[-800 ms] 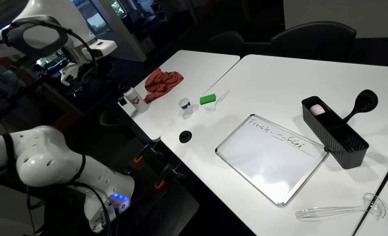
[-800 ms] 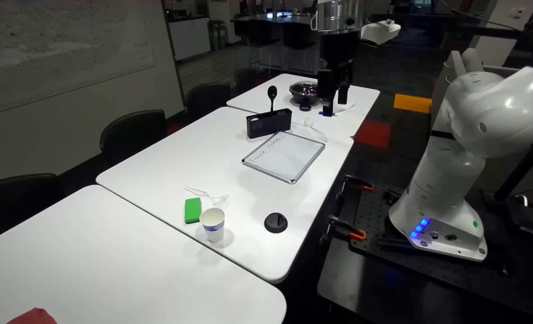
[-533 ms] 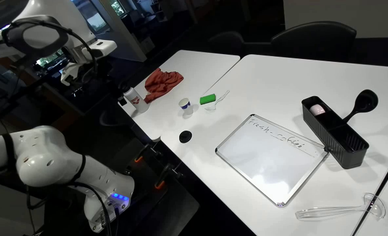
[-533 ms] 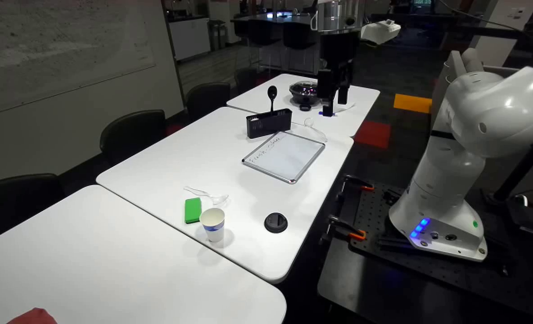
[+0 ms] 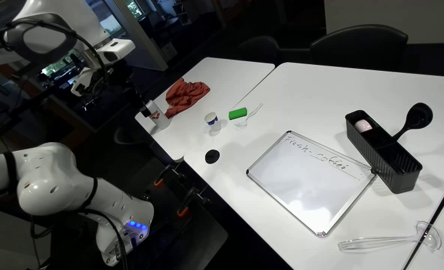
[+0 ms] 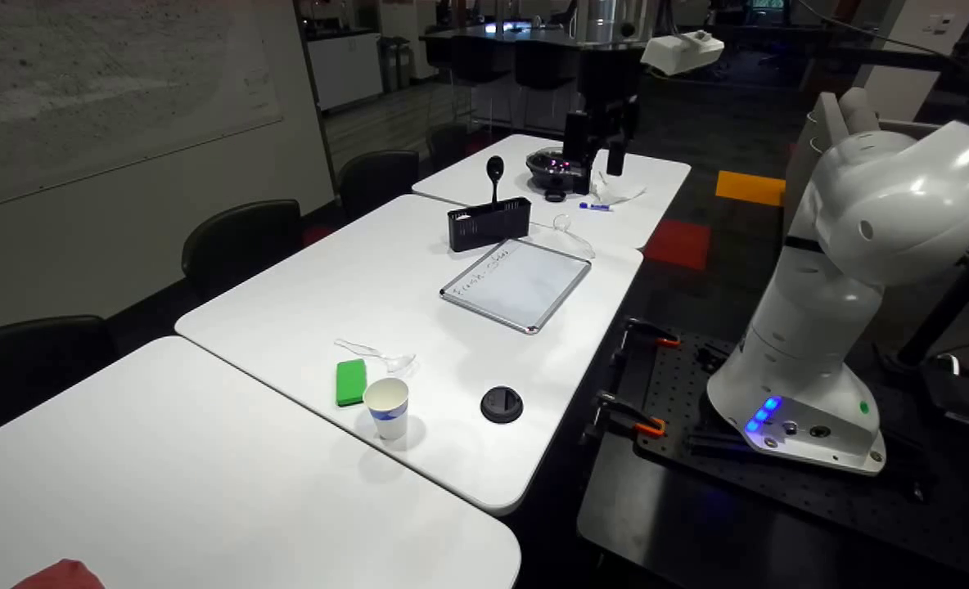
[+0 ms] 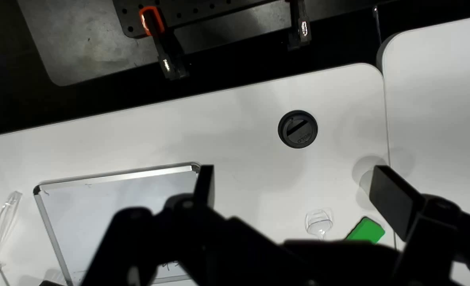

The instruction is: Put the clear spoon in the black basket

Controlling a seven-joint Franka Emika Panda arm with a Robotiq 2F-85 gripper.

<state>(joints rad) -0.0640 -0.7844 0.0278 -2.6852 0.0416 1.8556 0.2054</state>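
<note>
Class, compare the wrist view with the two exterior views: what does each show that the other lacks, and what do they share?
Only the wrist view: distinct lettering on the black lid.
Only the exterior views: the black chairs, red cloth, the robot's blue lights, and the whole black basket with the black ladle; a dark corner at the wrist view's bottom edge may be the basket's.
Shared: whiteboard, green block, clear spoon beside it, the lid itself, and the end effector, open in the wrist view.
</note>
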